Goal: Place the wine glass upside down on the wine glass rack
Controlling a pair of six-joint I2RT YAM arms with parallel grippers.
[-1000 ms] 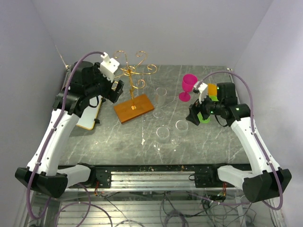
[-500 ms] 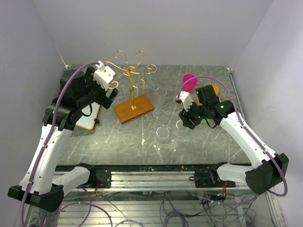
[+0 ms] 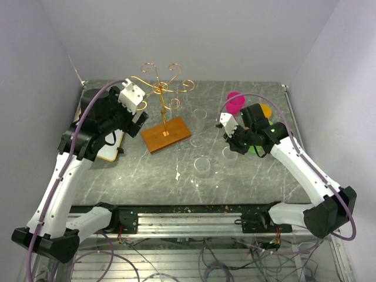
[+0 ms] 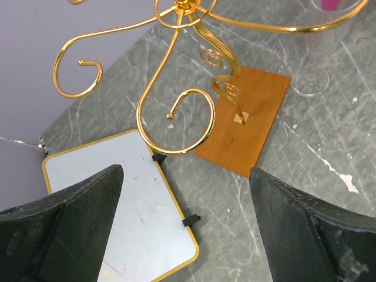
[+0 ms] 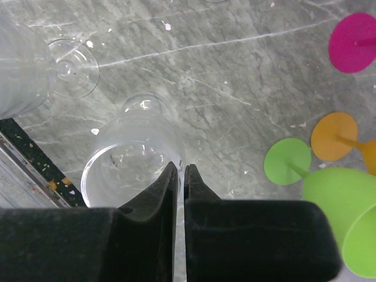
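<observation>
The wine glass (image 5: 132, 155) you're after is standing mouth-up in the right half of the table, closer to the right edge than the left and roughly midway between the near and far edges. It's sitting the wrong way up for the job, so I'm guessing you're taking it by the rim so it can be flipped on the way over.

Your right gripper (image 5: 182, 169) is sitting right on that rim. The jaws are squeezed nearly together with just a thin slit between them. Since the rim is running straight into the tips, I'm reading that as pinching the glass wall, though the wrist view isn't showing the contact cleanly.

The wine glass rack (image 3: 166, 134) is waiting well apart from it, toward the far-left corner. Its gold scrolls are hanging empty over the wooden base (image 4: 247, 120).

Your left gripper (image 4: 187, 170) is hovering above the rack's near-left side with its jaws spread wide, holding and touching nothing. It's probably parked there to steady the stand or guide the stem in.

The white board (image 4: 117, 200) is lying by the left edge, just beside the base. The pink glass (image 3: 235, 103), orange glass (image 5: 335, 136) and green glass (image 5: 346, 217) are crowding the far-right area. Another clear glass (image 3: 202, 166) is standing nearer the front edge.
</observation>
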